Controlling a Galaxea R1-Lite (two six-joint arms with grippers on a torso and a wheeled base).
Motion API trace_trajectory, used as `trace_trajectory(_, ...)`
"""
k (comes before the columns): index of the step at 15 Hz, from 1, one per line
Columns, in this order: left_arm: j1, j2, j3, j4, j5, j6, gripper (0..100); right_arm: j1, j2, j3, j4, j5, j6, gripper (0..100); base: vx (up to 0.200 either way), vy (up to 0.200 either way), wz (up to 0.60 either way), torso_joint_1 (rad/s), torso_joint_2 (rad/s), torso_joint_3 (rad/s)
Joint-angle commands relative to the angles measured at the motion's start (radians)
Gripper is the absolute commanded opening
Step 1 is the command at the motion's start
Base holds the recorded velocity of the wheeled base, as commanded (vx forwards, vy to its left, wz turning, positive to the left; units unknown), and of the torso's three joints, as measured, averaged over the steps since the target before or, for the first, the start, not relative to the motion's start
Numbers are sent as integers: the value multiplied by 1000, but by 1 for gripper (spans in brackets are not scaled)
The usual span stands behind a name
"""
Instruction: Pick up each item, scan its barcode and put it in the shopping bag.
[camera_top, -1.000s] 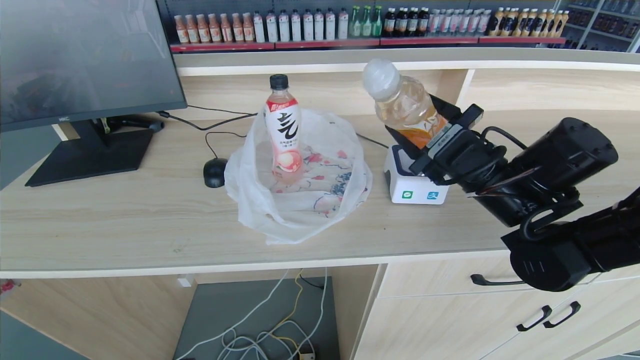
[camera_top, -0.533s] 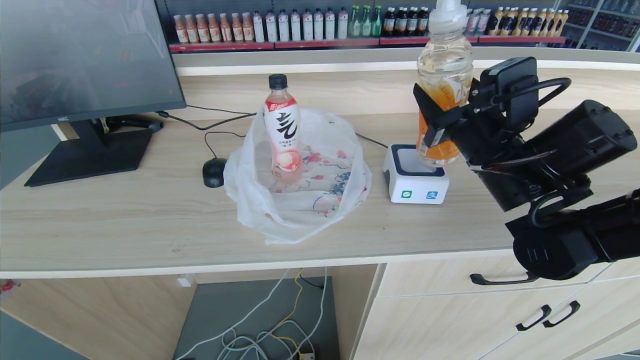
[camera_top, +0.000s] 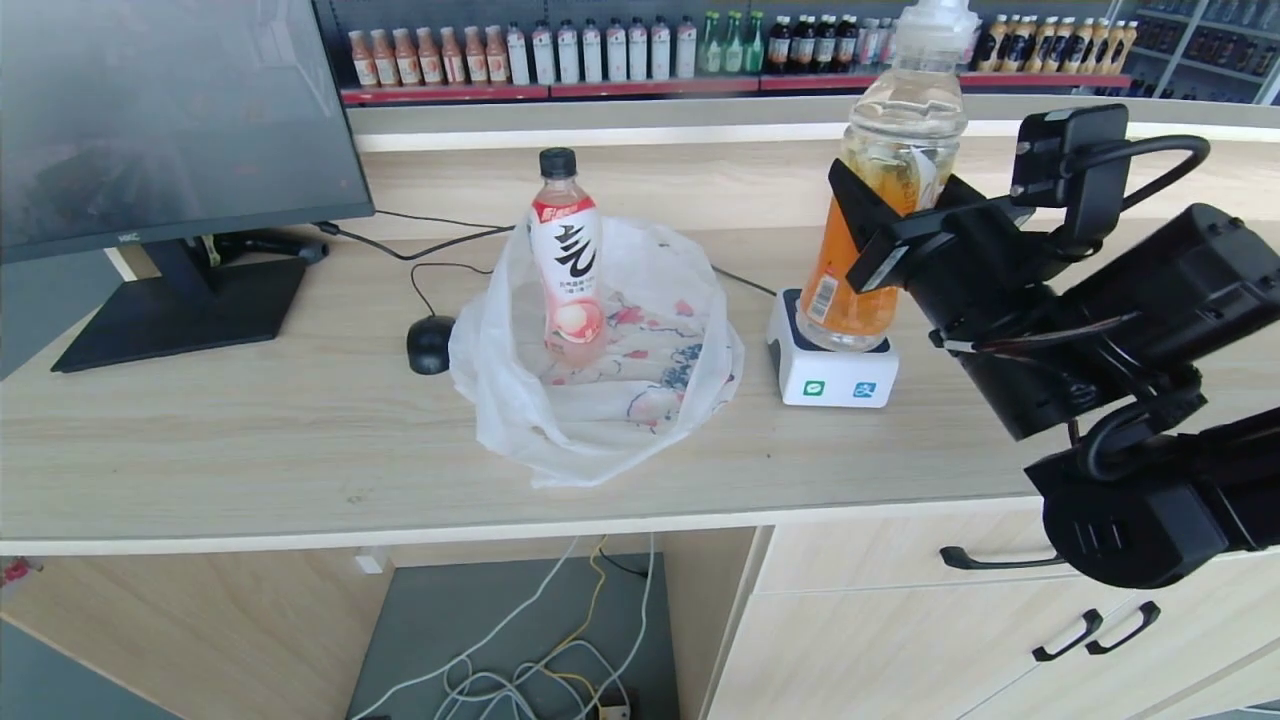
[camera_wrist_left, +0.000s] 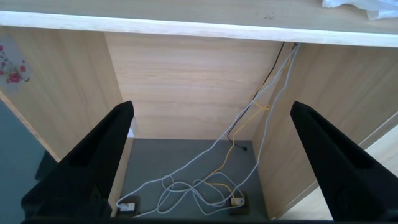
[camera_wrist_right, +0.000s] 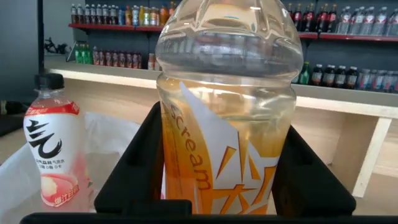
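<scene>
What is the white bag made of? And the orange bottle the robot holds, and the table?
The shopping bag looks like thin plastic film: milky, see-through, crinkly. The orange bottle seems clear, shiny plastic; the drink shows through it above a printed label. The counter looks like pale matt wood with grain lines, maybe a wood-look laminate.

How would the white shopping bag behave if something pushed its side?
The shopping bag looks thin and crumpled, so it would likely fold rather than slide whole. The pink bottle standing inside is tall and narrow, so it may tip.
</scene>
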Motion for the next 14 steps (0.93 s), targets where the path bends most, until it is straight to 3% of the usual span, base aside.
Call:
trace_trajectory(1,0,0,0,-1,2,0,100,17,-27,34,-13,-6,-1,0,0,0,0,0,0,0)
trace_trajectory(11,-1,0,0,1,0,0,100,17,-41,41,-41,-6,32,0,0,0,0,0,0,0)
trace_trajectory(14,0,0,0,-1,0,-1,100,17,-44,41,-41,-6,32,0,0,200,0,-1,-1,-1)
